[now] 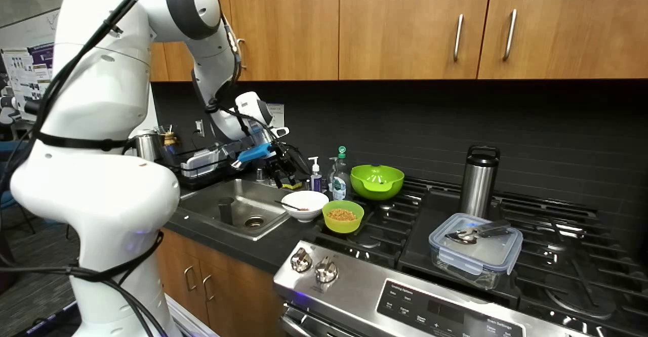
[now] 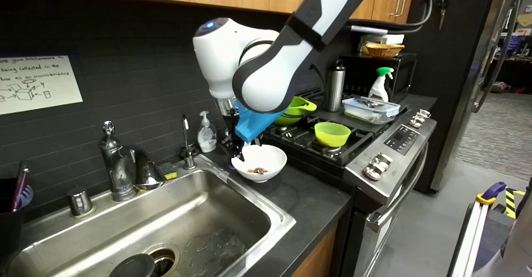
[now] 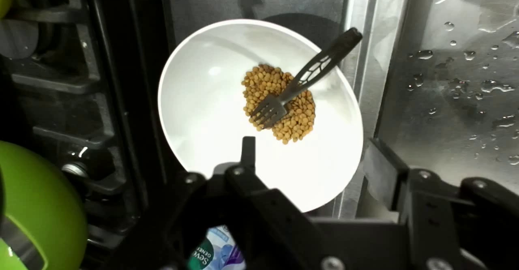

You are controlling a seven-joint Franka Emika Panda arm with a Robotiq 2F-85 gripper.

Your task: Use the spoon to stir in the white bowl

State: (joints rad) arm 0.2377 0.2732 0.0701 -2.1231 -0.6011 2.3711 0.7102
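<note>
The white bowl (image 1: pixel 306 215) stands between sink and stove; it also shows in an exterior view (image 2: pixel 276 156) and in the wrist view (image 3: pixel 202 99). It holds brown lentils (image 3: pixel 298 118). A dark fork (image 3: pixel 291 91) lies in it, tines on the lentils, handle over the rim towards the sink. A blue-handled spoon is out of view or hidden; the bright blue piece (image 2: pixel 257 121) is on the robot's wrist. My gripper (image 3: pixel 316 160) is open and empty, above the bowl's rear side; in both exterior views it points down there (image 1: pixel 283 170) (image 2: pixel 248 149).
A yellow-green bowl (image 1: pixel 349 223) of lentils stands on the stove's near corner. A larger green bowl (image 1: pixel 367 189) is behind it. Soap bottles (image 1: pixel 339 180) stand behind the white bowl. The sink (image 2: pixel 199 210) and faucet (image 2: pixel 118 164) are beside it. A lidded container (image 1: pixel 476 256) carries metal utensils.
</note>
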